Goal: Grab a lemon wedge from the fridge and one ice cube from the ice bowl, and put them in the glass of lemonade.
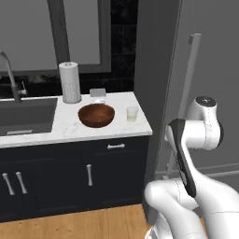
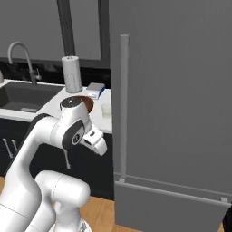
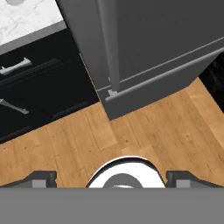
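Two things wait for you on the white marble table (image 1: 70, 128): the brown wooden bowl (image 1: 96, 115) and, just beside it toward the fridge, the small glass of lemonade (image 1: 132, 113). From this far back you can't make out any ice cube inside the bowl. Behind the bowl stands the white paper-towel roll (image 1: 70, 82), and near it a small grey box (image 1: 98, 92) lies flat. Off to the far side you've got the dark sink (image 1: 25, 114) with its curved tap (image 1: 10, 74).

Now the fridge (image 2: 181, 90): tall, grey, door shut, its long bar handle (image 2: 123, 108) running upright down the door's edge nearest the table. With the door closed, the lemon wedge is hidden from you.

Your arm is folded up low in front of the fridge, well apart from the handle, hand tipped down. Looking along the hand, you see the wooden floor (image 3: 144, 127), the foot of the fridge and the bottom end of that handle. The pincer (image 3: 111, 178) hangs empty, its two dark tips spread wide at either side of the hand view. Navy cabinets (image 1: 70, 177) sit under the table.
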